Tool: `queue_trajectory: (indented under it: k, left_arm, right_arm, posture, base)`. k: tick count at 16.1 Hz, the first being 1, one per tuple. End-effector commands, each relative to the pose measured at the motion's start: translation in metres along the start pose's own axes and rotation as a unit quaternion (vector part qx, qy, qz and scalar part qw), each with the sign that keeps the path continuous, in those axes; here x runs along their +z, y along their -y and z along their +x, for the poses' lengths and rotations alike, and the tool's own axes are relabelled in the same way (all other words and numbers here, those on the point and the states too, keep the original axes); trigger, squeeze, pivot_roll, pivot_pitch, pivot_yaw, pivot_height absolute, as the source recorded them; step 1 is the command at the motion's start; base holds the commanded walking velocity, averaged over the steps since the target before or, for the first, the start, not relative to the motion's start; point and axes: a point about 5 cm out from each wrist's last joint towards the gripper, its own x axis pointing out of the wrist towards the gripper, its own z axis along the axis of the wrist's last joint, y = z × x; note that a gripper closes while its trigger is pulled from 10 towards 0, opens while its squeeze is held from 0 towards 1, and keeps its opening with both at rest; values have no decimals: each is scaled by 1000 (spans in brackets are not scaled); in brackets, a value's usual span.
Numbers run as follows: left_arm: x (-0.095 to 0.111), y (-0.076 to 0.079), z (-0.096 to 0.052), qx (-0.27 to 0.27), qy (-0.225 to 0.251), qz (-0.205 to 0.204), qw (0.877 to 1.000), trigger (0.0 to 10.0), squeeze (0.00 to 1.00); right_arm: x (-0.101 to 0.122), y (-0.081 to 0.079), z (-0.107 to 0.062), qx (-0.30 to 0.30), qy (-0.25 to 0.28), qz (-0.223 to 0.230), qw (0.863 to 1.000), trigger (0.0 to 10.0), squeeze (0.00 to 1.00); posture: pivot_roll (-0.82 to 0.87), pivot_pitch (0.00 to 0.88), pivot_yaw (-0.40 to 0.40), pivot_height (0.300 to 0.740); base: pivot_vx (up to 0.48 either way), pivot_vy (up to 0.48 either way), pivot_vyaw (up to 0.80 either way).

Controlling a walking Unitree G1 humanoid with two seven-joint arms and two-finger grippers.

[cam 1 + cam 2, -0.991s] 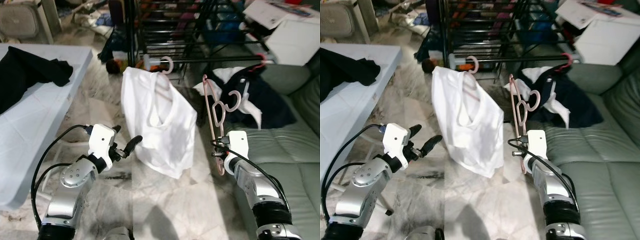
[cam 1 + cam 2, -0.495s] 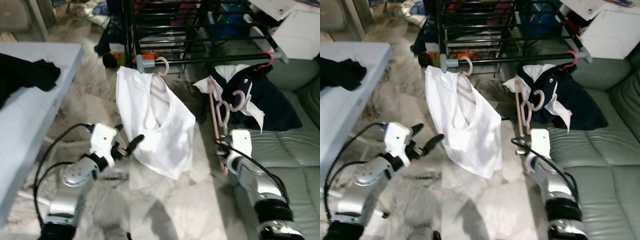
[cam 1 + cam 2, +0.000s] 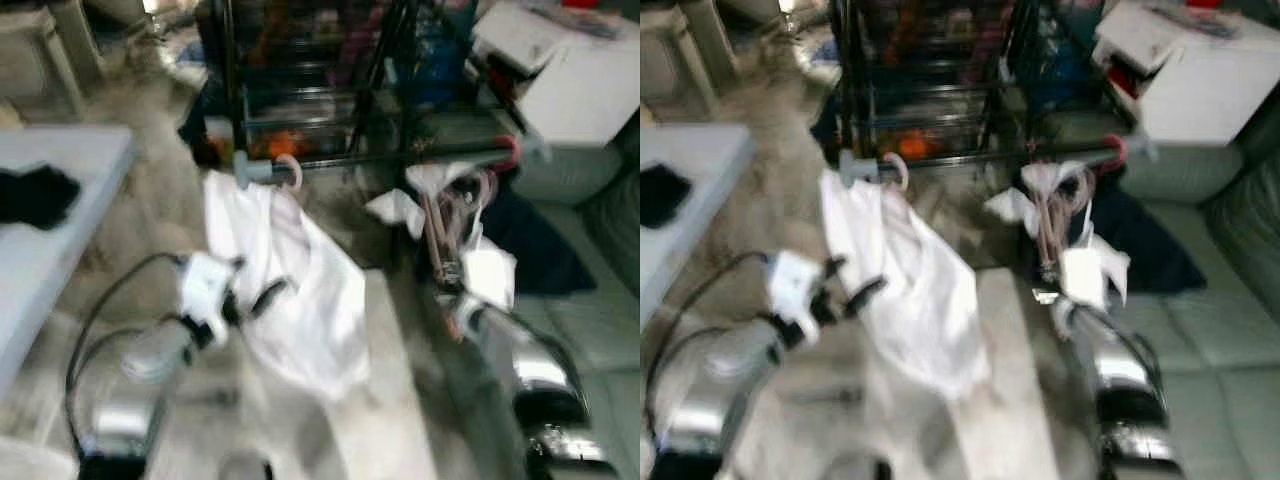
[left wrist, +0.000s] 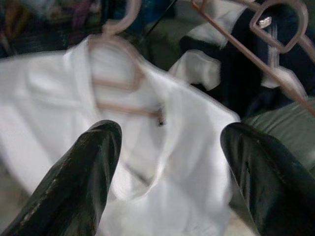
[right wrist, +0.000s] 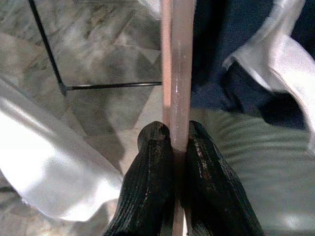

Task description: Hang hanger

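Observation:
My right gripper (image 5: 173, 147) is shut on the bar of an empty pink hanger (image 5: 175, 64), which it holds upright; in the blurred left eye view the pink hanger (image 3: 440, 225) reaches up close to the rail (image 3: 400, 158) of the black drying rack. A white shirt (image 3: 290, 280) hangs from that rail on another pink hanger (image 4: 115, 59). My left gripper (image 3: 262, 297) stands open right in front of the white shirt (image 4: 172, 162), holding nothing.
A dark garment with a white collar (image 3: 525, 230) hangs from a red hanger at the rail's right end. A grey-green sofa (image 3: 590, 330) is on the right. A pale table (image 3: 50, 230) with a black garment stands on the left. A white box (image 3: 570, 80) sits at the back right.
The head views have shifted and blurred, so the camera has moved closer to the rack. The held pink hanger now sits higher, nearer the rail. Both grippers keep their state.

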Motion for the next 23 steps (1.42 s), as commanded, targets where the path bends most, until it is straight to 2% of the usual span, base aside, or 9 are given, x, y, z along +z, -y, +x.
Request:
queue_trajectory:
  k: [1,7,13,17,21,23]
  left_arm:
    - [4,4,5,-9,4,2,1000,10000,0]
    - [4,5,4,-13,0,-2,1000,10000,0]
    - [6,6,4,-16,12,12,1000,10000,0]
    - [5,7,3,-17,8,12,1000,10000,0]
    - [3,8,1,-19,3,17,1000,10000,0]
    - [3,6,-1,-15,0,18,1000,10000,0]
  right_arm:
    - [-1,13,-3,-17,0,-2,1000,10000,0]
    - [-4,5,-1,15,-12,-7,1000,10000,0]
    - [-7,0,0,35,-18,-14,999,10000,0]
    - [-1,9,3,17,-17,-21,999,10000,0]
    - [23,23,13,-17,-6,-37,999,10000,0]
    - [39,35,16,-45,2,-19,999,10000,0]
  posture:
    - [-7,49,-30,740]
    - [-6,50,-31,740]
    - [-5,50,-31,740]
    - [-1,52,-31,740]
    - [9,52,-33,740]
    - [16,51,-35,740]
  base:
    - [330,349,0]
    - [316,360,0]
    - [47,350,0]
    - [0,0,0]
    - [0,0,0]
    - [0,0,0]
